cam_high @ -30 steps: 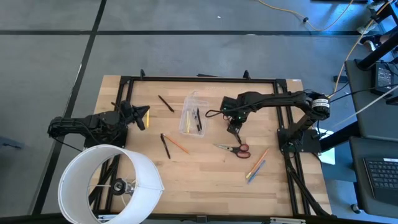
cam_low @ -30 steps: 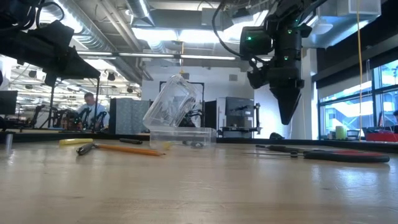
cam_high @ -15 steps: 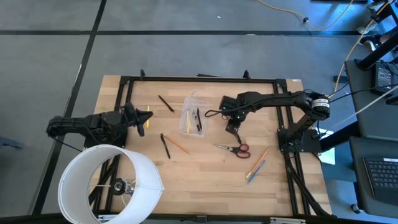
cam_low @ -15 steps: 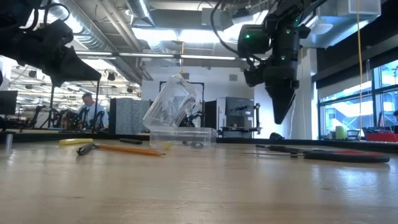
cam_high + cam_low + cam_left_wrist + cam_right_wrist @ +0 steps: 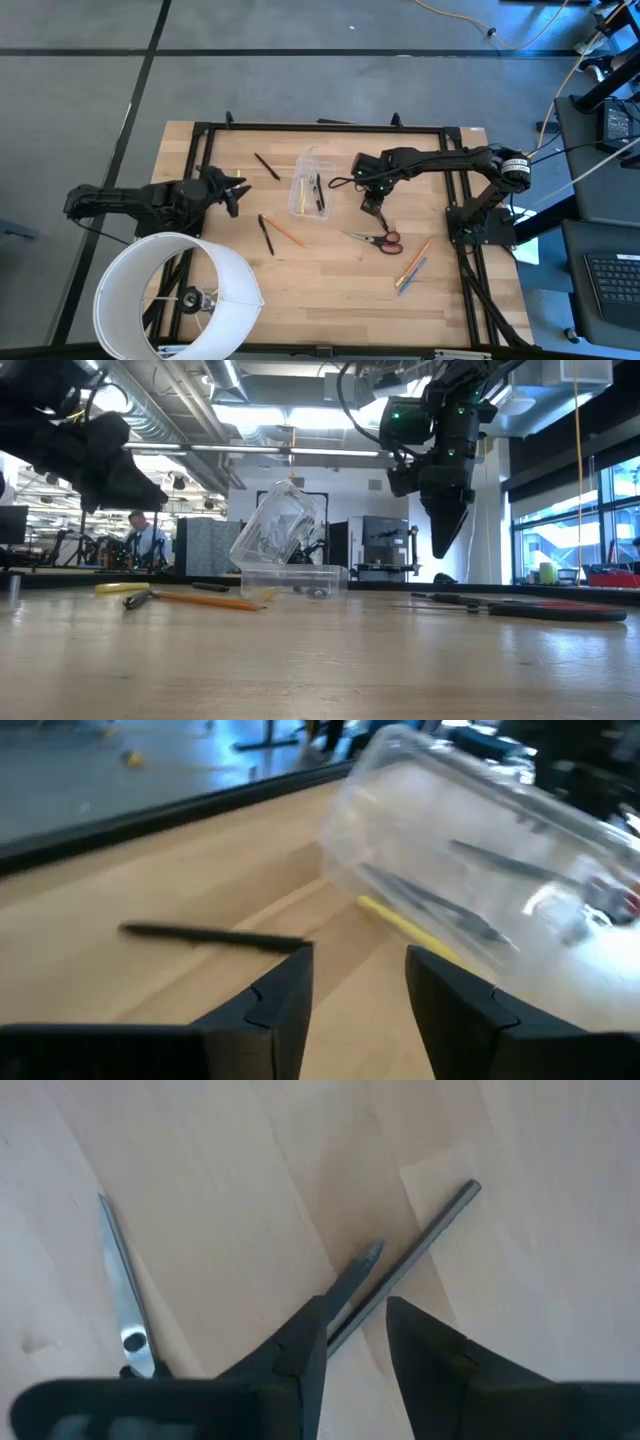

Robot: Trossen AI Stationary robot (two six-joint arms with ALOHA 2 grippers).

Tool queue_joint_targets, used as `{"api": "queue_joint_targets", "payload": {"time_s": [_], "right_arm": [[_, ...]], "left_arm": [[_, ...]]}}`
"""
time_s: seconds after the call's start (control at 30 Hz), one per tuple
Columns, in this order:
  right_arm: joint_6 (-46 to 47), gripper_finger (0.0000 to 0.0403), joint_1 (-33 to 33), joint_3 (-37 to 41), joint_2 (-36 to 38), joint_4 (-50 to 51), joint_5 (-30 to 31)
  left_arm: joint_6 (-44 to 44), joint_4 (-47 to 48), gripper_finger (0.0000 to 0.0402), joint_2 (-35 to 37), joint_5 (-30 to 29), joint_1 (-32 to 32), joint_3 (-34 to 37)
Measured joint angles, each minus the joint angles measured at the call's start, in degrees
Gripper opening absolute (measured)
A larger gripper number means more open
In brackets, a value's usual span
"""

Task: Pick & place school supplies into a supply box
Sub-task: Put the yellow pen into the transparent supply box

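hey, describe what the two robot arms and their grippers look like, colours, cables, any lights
Both arms are black and jointed. The right gripper tapers to a dark point, with a green light and looping black cables above it. The left gripper has two blocky black fingers.

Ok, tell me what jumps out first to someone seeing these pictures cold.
The large white cylinder at the table's near left corner dominates the high view. Mid-table stands the clear supply box, lid raised, with pens already inside. The right gripper hangs just above the wood beside the red-handled scissors, while the left gripper, fingers apart and empty, points toward the box from the left edge.
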State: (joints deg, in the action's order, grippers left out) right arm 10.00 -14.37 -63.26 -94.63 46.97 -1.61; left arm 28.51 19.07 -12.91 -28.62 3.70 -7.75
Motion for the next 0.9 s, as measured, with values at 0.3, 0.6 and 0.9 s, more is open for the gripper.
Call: {"api": "queue_joint_targets", "payload": {"time_s": [0.3,0.6,0.9], "right_arm": [[-0.07,0.0110,0.00,0.00,0.00,-2.24,0.00],[-1.55,0.0110,-0.02,0.00,-0.02,-3.01,0.02],[-1.85,0.0110,-0.02,0.00,-0.02,-3.97,0.02]], "left_arm": [[5.36,1.98,0.0157,-8.64,6.78,10.24,0.00],[5.46,10.29,0.0157,-21.84,12.45,18.14,-6.95],[9.78,13.04,0.0157,-34.40,15.71,20.96,-10.69]]}}
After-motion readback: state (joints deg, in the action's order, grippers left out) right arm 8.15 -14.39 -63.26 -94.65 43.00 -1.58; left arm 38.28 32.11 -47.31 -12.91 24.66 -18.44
